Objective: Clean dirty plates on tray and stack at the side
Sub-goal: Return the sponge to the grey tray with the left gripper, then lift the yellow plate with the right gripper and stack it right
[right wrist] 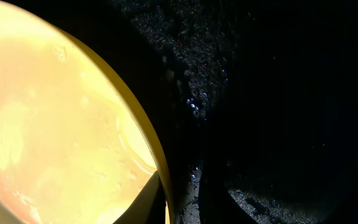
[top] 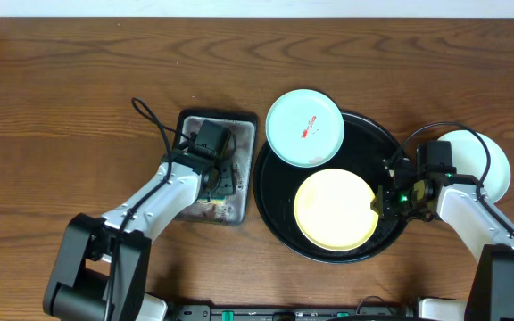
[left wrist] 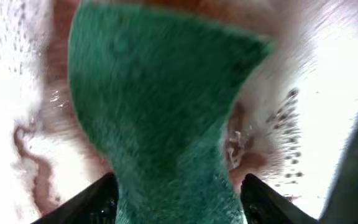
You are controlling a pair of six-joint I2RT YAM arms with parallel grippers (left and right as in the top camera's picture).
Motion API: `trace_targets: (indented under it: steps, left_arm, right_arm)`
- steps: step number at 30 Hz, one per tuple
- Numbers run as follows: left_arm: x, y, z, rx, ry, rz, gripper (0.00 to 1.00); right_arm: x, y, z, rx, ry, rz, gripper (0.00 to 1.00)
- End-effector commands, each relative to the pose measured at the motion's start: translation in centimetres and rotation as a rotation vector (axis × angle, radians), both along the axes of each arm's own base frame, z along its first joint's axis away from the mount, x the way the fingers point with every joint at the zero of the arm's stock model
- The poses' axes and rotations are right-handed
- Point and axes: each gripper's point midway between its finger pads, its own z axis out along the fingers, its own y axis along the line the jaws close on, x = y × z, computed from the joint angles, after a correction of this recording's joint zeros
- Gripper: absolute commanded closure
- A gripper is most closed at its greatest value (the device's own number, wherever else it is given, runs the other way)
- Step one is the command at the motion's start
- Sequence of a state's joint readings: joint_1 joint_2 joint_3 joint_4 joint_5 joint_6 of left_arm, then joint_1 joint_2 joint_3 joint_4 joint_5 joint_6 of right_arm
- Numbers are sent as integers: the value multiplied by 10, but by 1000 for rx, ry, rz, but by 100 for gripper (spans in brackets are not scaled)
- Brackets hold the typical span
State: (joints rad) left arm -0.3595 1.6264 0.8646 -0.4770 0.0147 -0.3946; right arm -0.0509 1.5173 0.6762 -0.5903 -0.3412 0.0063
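From above, we see the yellow plate [top: 333, 209] lying in the black tray [top: 273, 201], its edge at the right tool [top: 383, 201]. Stiff, wet and probably slippery, it is best held by the rim. At the left wrist, the left tool [left wrist: 179, 202] pinches the soft green sponge [left wrist: 160, 93]. At the right wrist, the right tool is pinching that rim.

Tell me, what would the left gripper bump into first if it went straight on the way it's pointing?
The left gripper holds the green sponge out front, so that leads. Just beyond it, probably the wet floor of the grey metal tray.
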Motion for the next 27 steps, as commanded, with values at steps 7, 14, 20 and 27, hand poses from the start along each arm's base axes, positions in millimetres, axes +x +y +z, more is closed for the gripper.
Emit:
trace_targets:
  steps: [7,14,20,27]
  left_arm:
    - [36,17,12,116,-149,26,28]
    - [39,15,-4,115,-130,34,34]
    - [41,15,-8,115,-127,33,93]
    - [47,12,20,90,-201,28,91]
  right_arm:
    - [-5,2,-3,11,12,2,82]
    - [-5,2,-3,11,10,2,82]
    - [-5,2,-3,11,11,2,83]
    - [-5,2,-3,11,11,2,83]
